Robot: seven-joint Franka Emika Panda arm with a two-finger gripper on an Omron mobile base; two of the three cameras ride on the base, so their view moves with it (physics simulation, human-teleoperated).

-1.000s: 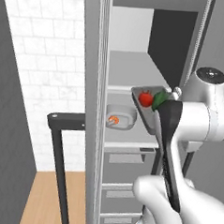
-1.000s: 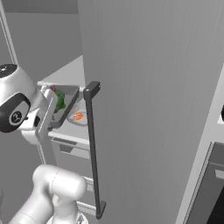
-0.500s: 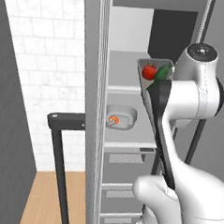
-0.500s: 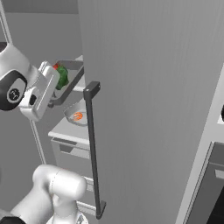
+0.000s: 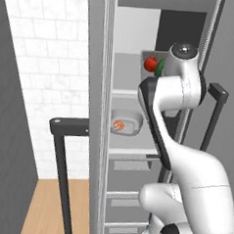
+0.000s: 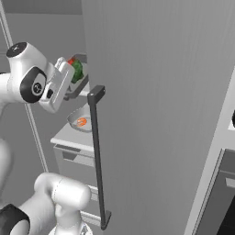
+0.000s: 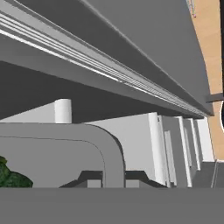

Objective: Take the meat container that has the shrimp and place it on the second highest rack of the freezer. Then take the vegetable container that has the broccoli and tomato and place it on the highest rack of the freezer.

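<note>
The vegetable container [image 5: 151,60], a darker grey tray with a red tomato [image 6: 71,61] and green broccoli [image 6: 77,71], hangs tilted in the open freezer [image 5: 95,88], just above the highest rack [image 5: 125,82]. My gripper [image 7: 113,180] is shut on the tray's rounded rim [image 7: 106,148], with broccoli [image 7: 11,176] showing at the left of the hand view. One board lower, the light-grey meat container [image 5: 126,123] with its orange shrimp [image 6: 81,121] rests on the second highest rack [image 5: 139,144].
The freezer door [image 6: 156,92] stands open to the right, its long black bar handle [image 6: 97,156] close to my forearm. Grey drawer fronts [image 5: 127,188] sit below the racks. A second black bar handle [image 5: 62,155] and a white tiled wall [image 5: 49,61] are at the left.
The arm has raised the vegetable container from beside the shrimp tray up to the level of the highest rack and further into the freezer. The shrimp tray has stayed put.
</note>
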